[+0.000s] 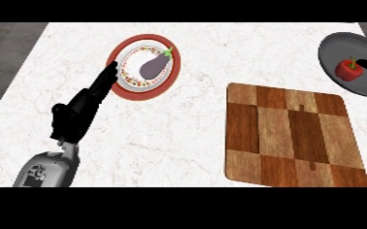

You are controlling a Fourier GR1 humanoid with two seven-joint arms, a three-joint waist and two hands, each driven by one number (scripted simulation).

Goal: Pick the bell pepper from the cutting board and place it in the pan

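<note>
- A white marbled counter (pixel 208 48) filled most of the frame, seen from steeply above, with a dark grey strip along its left edge.
- The red bell pepper (pixel 349 70) sat inside a grey pan (pixel 332 48) at the upper right. The pan was cut off by the frame's right edge, and the pepper's green stem pointed up.
- A wooden cutting board (pixel 287 136) of light and dark brown blocks lay in the lower right. It was well apart from the pepper and just below and to the left of the pan.
- A round plate (pixel 143 96) with a broad red rim and a white, speckled inner ring sat in the upper left of the frame.
- A purple eggplant (pixel 152 67) lay in the plate's middle, its green stem toward the upper right.
- The left hand (pixel 80 107) — black, on a grey forearm (pixel 44 169) — came in from the lower left corner and stretched diagonally up and to the right.
- Its fingers (pixel 104 80) were straight and pressed together, holding nothing, with their tips at the plate's left rim. Whether they touched the rim or hovered just above it could not be told.
- The thumb stuck out to the left, near the wrist.
- The left hand was far from both the pan and the pepper — nearly the whole width of the counter lay between them.
</note>
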